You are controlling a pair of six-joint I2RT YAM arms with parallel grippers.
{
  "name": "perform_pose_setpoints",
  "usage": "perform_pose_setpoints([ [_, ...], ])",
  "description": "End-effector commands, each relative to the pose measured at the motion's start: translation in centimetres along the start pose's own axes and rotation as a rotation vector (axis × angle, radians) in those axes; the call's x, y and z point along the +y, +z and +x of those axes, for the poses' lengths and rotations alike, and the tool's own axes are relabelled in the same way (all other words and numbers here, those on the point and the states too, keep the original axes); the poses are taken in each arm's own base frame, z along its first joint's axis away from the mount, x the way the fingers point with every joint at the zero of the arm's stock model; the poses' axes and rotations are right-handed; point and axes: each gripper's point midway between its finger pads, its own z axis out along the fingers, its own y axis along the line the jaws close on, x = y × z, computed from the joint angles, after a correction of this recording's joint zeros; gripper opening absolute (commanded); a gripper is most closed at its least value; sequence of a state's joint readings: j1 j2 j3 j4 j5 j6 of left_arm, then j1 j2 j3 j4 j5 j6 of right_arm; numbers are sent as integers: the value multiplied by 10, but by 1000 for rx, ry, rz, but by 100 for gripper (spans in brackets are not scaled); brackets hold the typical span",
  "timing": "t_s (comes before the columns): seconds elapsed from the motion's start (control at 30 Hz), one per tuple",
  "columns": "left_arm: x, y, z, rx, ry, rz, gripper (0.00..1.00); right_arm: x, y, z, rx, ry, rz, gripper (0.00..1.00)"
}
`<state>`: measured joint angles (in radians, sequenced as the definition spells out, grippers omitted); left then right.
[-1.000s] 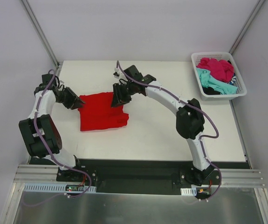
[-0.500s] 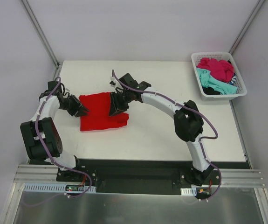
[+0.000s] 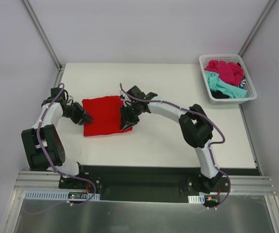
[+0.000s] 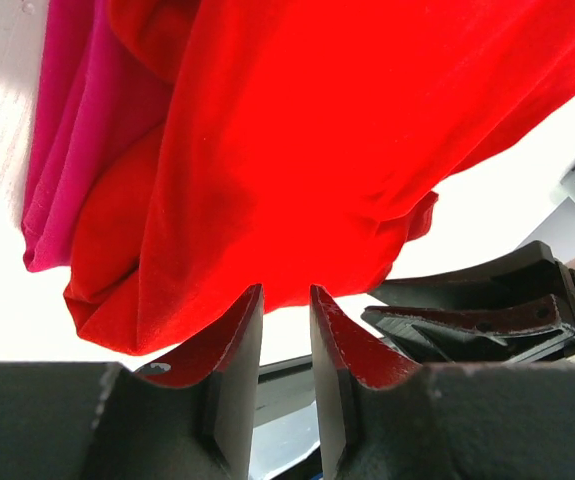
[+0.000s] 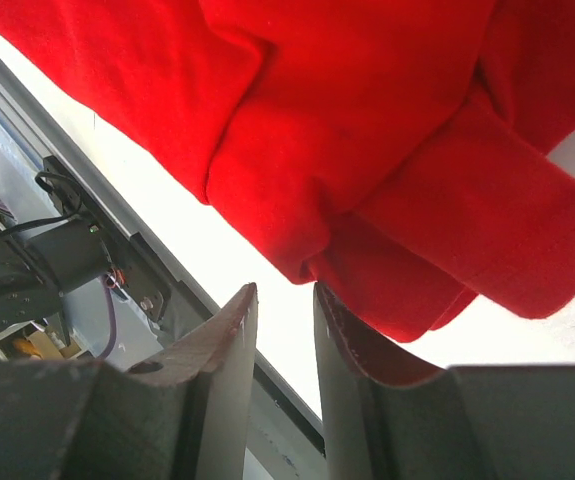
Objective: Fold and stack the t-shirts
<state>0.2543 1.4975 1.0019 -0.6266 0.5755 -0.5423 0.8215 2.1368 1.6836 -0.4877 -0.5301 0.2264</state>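
Both sides of red t-shirt, flat on bench, covered: left tool at its left edge, right tool at near-right corner. Jaws w/ narrow gap each; grip on cloth unclear.

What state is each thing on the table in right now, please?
red t-shirt: folded, lying flat
magenta t-shirt: under the red one, edge showing
basket: holds crumpled, unfolded shirts
left pincer: narrow gap, tips at the red edge, grip unclear
right pincer: narrow gap, tips at red edge, grip unclear
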Motion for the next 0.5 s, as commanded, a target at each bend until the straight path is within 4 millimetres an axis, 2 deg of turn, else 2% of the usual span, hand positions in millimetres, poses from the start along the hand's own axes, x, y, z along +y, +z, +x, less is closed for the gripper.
perform_pose_setpoints([
  [0.0, -5, -6, 7, -3, 22, 19, 24, 23, -27, -16, -82, -54, -32, 32],
  [0.13, -4, -10, 1, -31, 48, -10, 28, 27, -28, -21, -87, -57, -43, 33],
  [0.23, 4, -19, -6, -59, 74, -93, 28, 28, -28, -23, -89, -61, -44, 32],
  [0.37, 18, -25, -7, -68, 100, -178, 28, 28, -29, -23, -89, -65, -40, 32],
  [0.47, 38, -30, -10, -90, 97, -279, 26, 28, -30, -22, -91, -67, -39, 32],
])
